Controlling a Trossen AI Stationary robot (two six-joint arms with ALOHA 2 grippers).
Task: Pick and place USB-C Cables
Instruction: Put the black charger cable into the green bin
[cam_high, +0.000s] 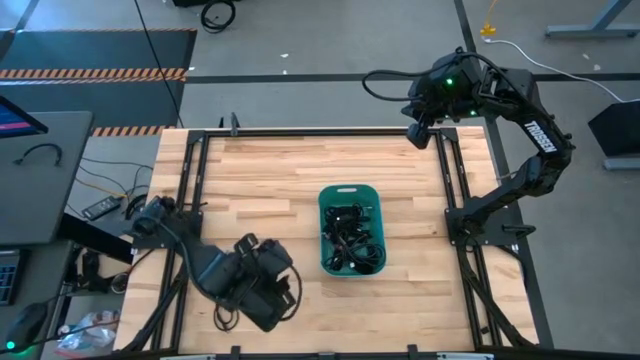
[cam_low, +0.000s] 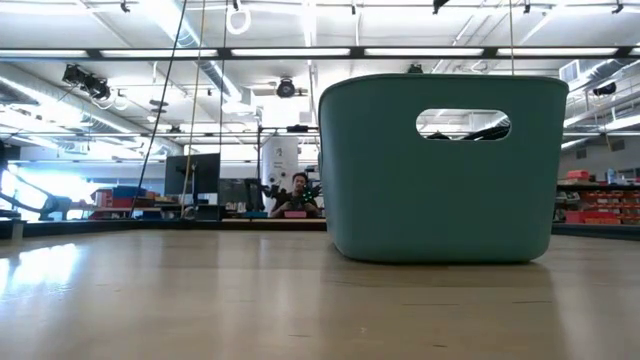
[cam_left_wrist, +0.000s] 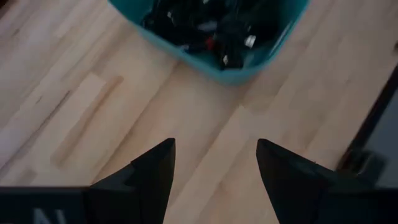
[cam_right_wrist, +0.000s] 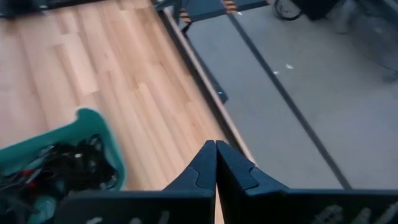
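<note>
Your left gripper (cam_left_wrist: 214, 158) nearest the lens, fingers spread wide over bare table (cam_left_wrist: 74, 93), teal tub (cam_left_wrist: 230, 71) just ahead of the fingertips, USB-C cables (cam_left_wrist: 199, 28) heaped inside it, your right gripper (cam_right_wrist: 216, 158) pressed closed and empty at the table's far edge, tub off to one side of it.

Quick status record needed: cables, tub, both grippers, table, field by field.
cables: USB-C cables piled in a black tangle inside the teal tub; one coiled on the bare wood beside the left gripper
tub: upright, near the table's middle
left gripper: open, empty, over bare wood at the near left, aimed toward the tub
right gripper: shut, empty, raised over the far right table edge
person: seated far behind the table
</note>
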